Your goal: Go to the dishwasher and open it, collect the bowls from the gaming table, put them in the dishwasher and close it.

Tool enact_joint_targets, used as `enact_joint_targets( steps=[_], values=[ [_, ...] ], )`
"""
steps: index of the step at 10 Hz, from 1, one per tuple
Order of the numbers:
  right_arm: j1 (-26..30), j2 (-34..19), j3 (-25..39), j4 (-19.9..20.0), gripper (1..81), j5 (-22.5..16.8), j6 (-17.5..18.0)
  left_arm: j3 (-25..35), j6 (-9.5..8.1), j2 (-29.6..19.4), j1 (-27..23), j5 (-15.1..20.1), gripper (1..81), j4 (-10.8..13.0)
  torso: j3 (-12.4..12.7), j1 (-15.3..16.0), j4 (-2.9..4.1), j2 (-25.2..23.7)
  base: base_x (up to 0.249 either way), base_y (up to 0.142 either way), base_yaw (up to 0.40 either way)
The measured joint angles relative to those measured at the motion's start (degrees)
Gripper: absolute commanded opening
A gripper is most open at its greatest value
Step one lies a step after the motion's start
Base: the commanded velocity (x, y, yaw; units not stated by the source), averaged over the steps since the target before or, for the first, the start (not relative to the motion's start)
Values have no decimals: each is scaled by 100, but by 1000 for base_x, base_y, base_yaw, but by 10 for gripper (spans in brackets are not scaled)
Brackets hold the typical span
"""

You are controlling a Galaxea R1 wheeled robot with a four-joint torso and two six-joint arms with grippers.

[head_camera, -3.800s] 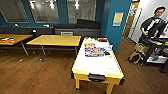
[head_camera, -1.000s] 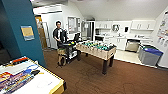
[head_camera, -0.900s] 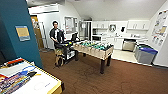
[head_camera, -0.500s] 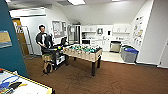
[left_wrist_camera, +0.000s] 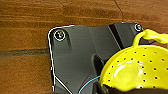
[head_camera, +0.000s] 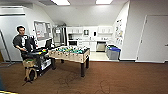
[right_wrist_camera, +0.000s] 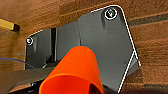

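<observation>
The pale yellow plastic bowl (left_wrist_camera: pixel 136 70), perforated with small dark holes and carrying a looped handle at its rim, is showing large in the left wrist view, right at the left gripper, over the brown wooden floor (left_wrist_camera: pixel 27 25); whether that gripper is clenched on it or released I cannot tell. The smaller orange-red plastic bowl (right_wrist_camera: pixel 75 72), smooth-walled and tilted with its rim toward the camera, is sitting just as close at the right gripper in the right wrist view, and there too I cannot tell the grasp. In the head view the brushed stainless-steel dishwasher (head_camera: pixel 101 46) is standing far ahead under the white kitchen counter, between white cabinet fronts, with blue-lidded grey bins (head_camera: pixel 113 53) just beside it. The green-field table-football table (head_camera: pixel 70 53) is standing on the near wooden floor, well apart from the dishwasher, and a person (head_camera: pixel 22 41) is standing at a black control cart (head_camera: pixel 37 60) touching its far end. Between the football table's nearer end and the white wall with a door (head_camera: pixel 153 40), a wide strip of wooden floor is lying open toward the tiled kitchen floor.
</observation>
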Motion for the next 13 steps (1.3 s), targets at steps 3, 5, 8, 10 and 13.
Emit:
enact_joint_targets(
  steps=[3, 5, 8, 10, 13],
  values=[
    [37, 5, 2, -12, 10, -6, 0, 6, -1, -15, 45, -30, 10, 0, 2, 0, 0, 0, 0, 0, 0],
    [37, 13, -7, -12, 10, -9, 0, 6, 0, -15, 52, -33, 10, 0, 2, 0, 0, 0, 0, 0, 0],
    [37, 11, -7, -12, 10, -9, 0, 23, 0, -22, 34, -34, 10, 0, 2, 0, 0, 0, 0, 0, 0],
    [6, 9, -7, -12, 10, -15, 0, 32, 0, -17, 78, -37, 10, 2, 2, -7, 0, -2, 98, 0, 0],
    [56, 20, -7, -15, 10, -9, -5, 34, -1, -6, 33, -52, 10, 2, 4, -9, 0, -6, 114, 0, 0]
  ],
)
